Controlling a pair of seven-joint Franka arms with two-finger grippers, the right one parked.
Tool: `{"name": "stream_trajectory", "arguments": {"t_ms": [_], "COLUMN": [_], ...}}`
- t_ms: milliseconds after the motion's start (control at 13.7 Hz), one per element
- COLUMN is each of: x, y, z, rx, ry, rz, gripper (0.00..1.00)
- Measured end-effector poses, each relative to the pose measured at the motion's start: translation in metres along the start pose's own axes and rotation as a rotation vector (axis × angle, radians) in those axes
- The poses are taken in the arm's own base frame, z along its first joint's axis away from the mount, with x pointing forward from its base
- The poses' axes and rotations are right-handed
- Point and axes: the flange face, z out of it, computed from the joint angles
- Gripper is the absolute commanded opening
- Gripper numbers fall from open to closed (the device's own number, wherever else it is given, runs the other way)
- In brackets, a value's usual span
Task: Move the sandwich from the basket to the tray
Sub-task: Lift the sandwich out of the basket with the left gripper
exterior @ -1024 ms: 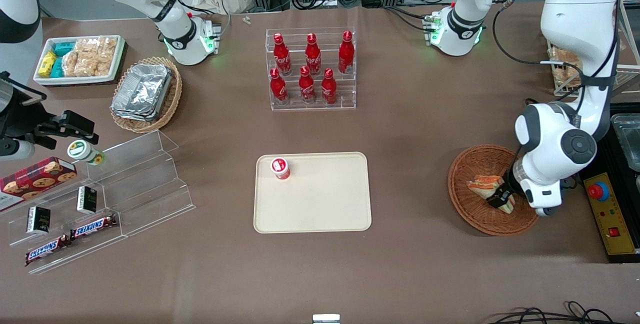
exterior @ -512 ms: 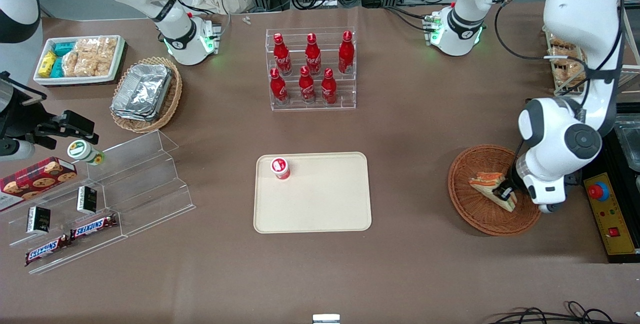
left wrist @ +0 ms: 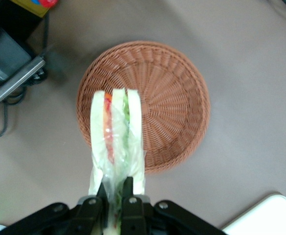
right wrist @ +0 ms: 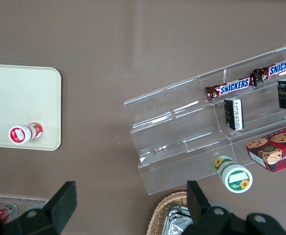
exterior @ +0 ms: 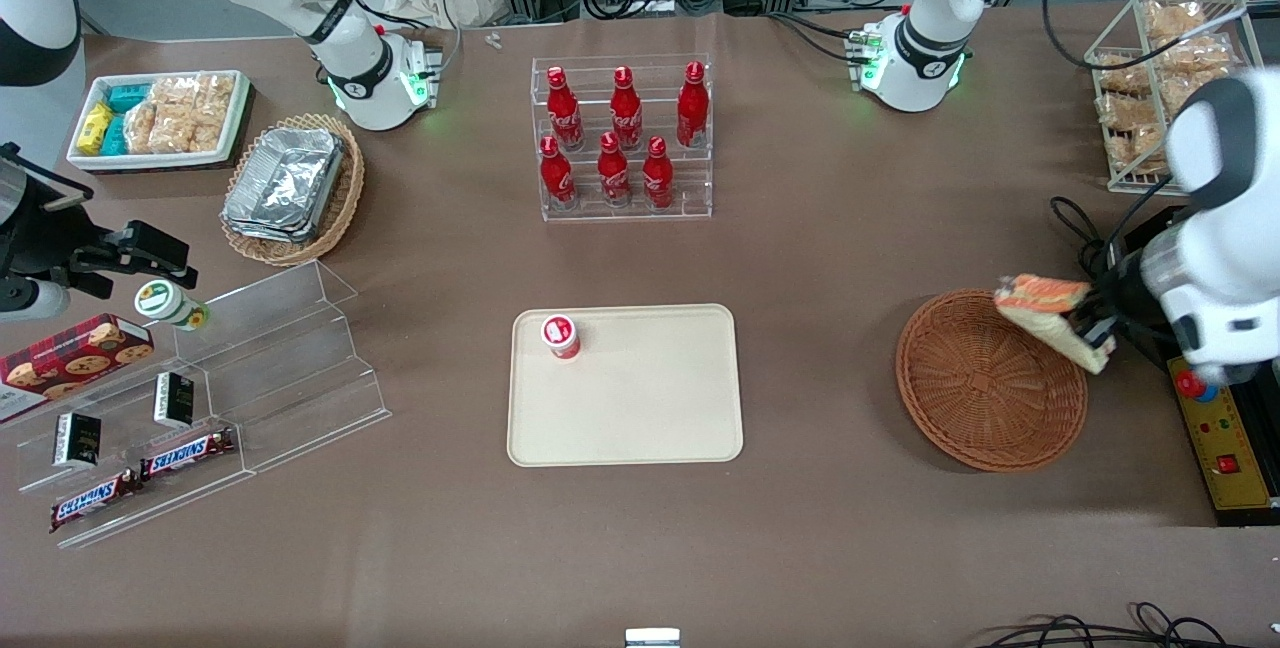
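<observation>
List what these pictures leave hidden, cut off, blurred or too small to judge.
- End effector, holding the sandwich above the basket: front view blurs it and the wrist.
- Sandwich's gripped end: left wrist view, the black gripper fingers cover it.
- Tray: left wrist view, only a corner inside the edge.
- Red-capped bottle on the tray: label too small to read.

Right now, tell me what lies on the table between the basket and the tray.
Nothing: the front view shows bare brown table between the basket and the tray. The hand holds the sandwich above the basket's rim.
</observation>
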Motion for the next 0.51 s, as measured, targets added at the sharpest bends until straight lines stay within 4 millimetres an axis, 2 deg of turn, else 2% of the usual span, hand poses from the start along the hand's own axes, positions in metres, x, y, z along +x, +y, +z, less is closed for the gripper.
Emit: {"name": "stream_trajectory", "arguments": {"t_ms": [73, 220, 366, 512], "x": [-0.009, -0.026, -0.041, -0.064], "y": [0.001, 0.005, 0.010, 0.024], "z": [-0.026, -0.059, -0.071, -0.071], "rx": [-0.002, -0.019, -0.044, -0.039], "ry": [0.000, -0.015, -0.030, -0.049], "rz": [0.034, 0.140, 0.259, 0.388], "gripper": [0.00, 0.00, 0.00, 0.00]}}
